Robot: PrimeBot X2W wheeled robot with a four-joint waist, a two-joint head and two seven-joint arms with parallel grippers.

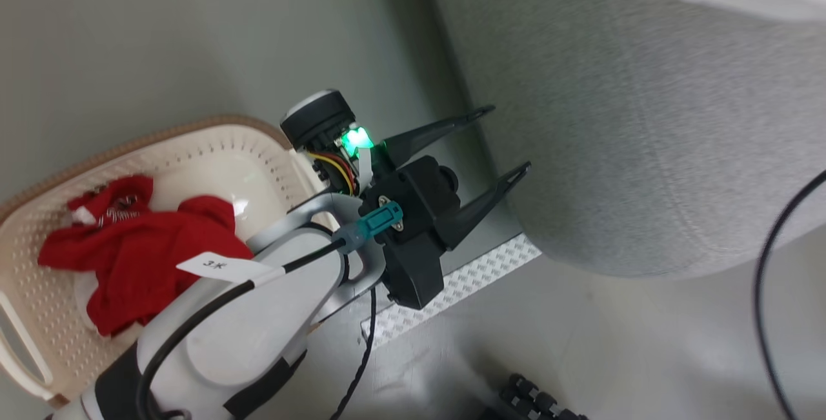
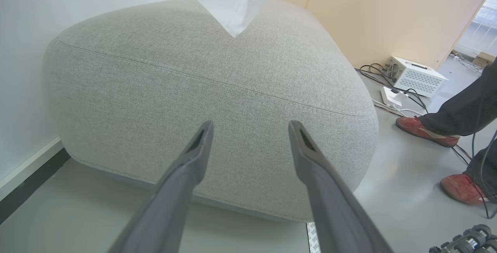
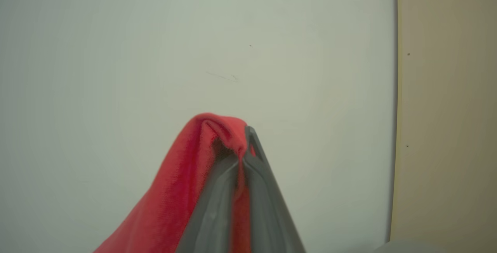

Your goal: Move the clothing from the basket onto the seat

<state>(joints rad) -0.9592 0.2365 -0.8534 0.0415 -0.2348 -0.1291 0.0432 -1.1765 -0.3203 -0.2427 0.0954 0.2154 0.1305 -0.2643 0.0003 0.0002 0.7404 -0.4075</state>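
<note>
Right wrist view: right pincer [image 3: 245, 144] pressed together on red clothing [image 3: 182, 175], fabric draping below it. Left pincer [image 2: 250, 126] spread, empty — seat [image 2: 194, 74] directly ahead. I'd carry fold well over seat top before releasing; more clothing lies in basket [image 1: 213, 149] behind left pincer.

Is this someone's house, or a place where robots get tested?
Probably a robot test room dressed up like a home. There's a grey seat and a basket of red clothing, but also a white equipment box and loose cables on a bare floor.
</note>
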